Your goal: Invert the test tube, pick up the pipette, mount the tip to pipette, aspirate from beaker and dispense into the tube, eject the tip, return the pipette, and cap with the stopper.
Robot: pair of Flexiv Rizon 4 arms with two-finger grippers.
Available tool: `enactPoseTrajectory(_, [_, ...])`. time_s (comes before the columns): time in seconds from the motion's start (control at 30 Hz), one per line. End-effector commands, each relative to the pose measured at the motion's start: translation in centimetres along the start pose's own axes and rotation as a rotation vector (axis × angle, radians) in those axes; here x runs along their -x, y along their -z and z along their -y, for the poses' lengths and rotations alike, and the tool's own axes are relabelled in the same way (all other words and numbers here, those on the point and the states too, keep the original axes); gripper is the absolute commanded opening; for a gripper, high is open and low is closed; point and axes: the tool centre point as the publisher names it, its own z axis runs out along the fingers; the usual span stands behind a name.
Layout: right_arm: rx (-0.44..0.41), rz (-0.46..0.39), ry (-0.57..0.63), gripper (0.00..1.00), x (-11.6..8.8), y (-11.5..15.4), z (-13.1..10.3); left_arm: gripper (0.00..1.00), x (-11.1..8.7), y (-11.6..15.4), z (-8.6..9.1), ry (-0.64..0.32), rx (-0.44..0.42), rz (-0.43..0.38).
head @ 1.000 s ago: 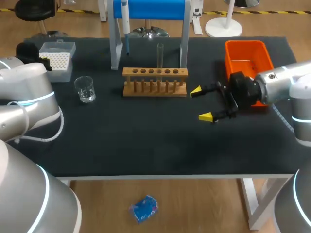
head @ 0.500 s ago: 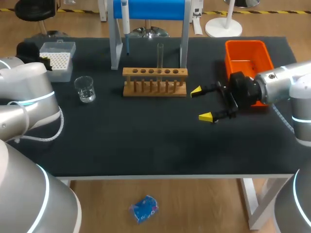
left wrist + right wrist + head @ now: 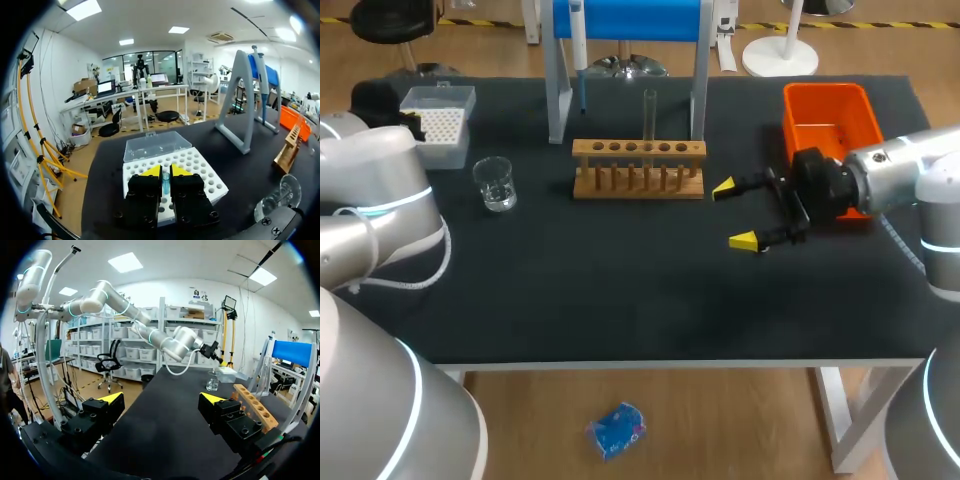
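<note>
A glass test tube [image 3: 649,112] stands upright in the wooden rack [image 3: 638,168]. The pipette [image 3: 578,45] hangs on the blue stand. Beside the white tip box [image 3: 438,125] sits the glass beaker [image 3: 495,184]. My left gripper [image 3: 165,172] hovers over the tip box [image 3: 200,170], shut on a small bluish cylinder [image 3: 165,183] pinched between its yellow tips. I cannot tell whether that piece is the stopper or a tip. My right gripper [image 3: 734,213] lies level to the right of the rack, wide open with nothing between its fingers.
An orange bin [image 3: 830,115] sits at the back right, just behind my right arm. The blue stand's grey legs [image 3: 556,100] straddle the back of the rack. The beaker [image 3: 280,197] and the rack [image 3: 287,152] lie off to the side of my left gripper.
My left gripper has shifted very slightly upward. The right arm, tube, pipette and beaker have not moved.
</note>
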Motion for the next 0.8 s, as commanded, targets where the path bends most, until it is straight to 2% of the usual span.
enactPoseTrajectory(0.03, [0.000, 0.002, 0.001, 1.00, -0.1, 0.0, 0.0, 0.00, 0.0, 0.6, 0.6, -0.004, 0.003, 0.001])
enactPoseTrajectory(0.43, [0.000, 0.002, 0.001, 1.00, -0.1, 0.0, 0.0, 0.00, 0.1, 1.7, 2.2, -0.016, -0.018, 0.022])
enactPoseTrajectory(0.8, [0.000, 0.002, 0.001, 1.00, -0.1, 0.0, 0.0, 0.00, -0.2, 3.3, 4.6, -0.018, -0.043, 0.028])
